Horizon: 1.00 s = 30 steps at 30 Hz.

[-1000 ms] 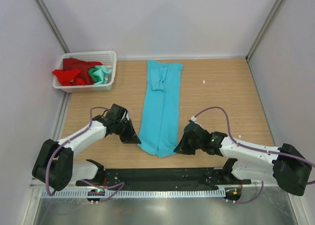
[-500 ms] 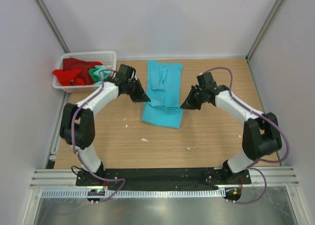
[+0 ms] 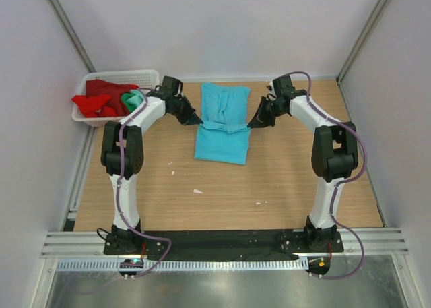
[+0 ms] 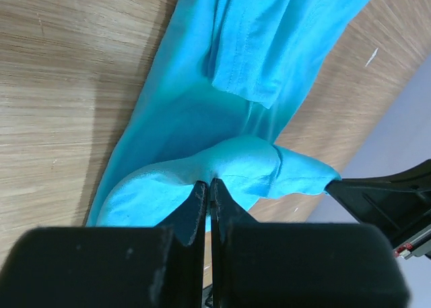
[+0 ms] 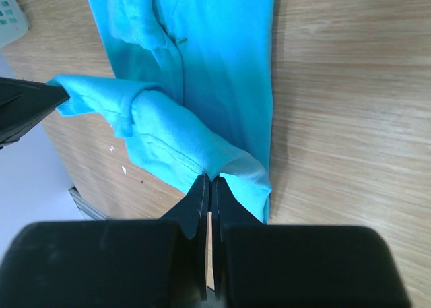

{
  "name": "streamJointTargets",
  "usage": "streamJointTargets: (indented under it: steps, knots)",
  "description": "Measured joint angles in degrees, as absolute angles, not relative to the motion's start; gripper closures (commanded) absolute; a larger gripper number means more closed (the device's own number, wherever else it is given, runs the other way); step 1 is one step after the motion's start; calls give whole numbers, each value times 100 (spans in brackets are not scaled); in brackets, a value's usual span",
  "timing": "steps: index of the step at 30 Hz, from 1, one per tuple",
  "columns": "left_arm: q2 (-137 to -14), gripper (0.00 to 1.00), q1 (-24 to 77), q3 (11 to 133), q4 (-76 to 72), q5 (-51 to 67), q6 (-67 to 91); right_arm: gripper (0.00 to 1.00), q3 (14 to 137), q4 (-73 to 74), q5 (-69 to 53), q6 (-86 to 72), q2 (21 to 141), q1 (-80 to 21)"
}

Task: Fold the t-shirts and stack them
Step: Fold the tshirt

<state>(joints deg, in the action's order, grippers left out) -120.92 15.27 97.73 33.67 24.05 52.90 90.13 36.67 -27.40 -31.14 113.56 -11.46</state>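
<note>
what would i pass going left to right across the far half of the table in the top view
red shirt → green shirt → left tool → blue shirt → right tool

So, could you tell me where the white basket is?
Top view: the white basket sits in the table's far left corner, holding a red t-shirt and a mint t-shirt, left of the sky-blue t-shirt.
</note>
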Motion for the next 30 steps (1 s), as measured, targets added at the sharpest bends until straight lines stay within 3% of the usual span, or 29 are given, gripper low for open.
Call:
streamJointTargets:
  steps: [26, 30]
  knots:
    - [-12630, 100, 1273, 10171, 3426, 2606, 5500, 99, 9926, 3911, -3087, -3009, 12298, -1151]
    - [-12919, 95, 1271, 10425, 3411, 2738, 5524, 98, 10060, 3909, -3085, -3015, 12416, -1151]
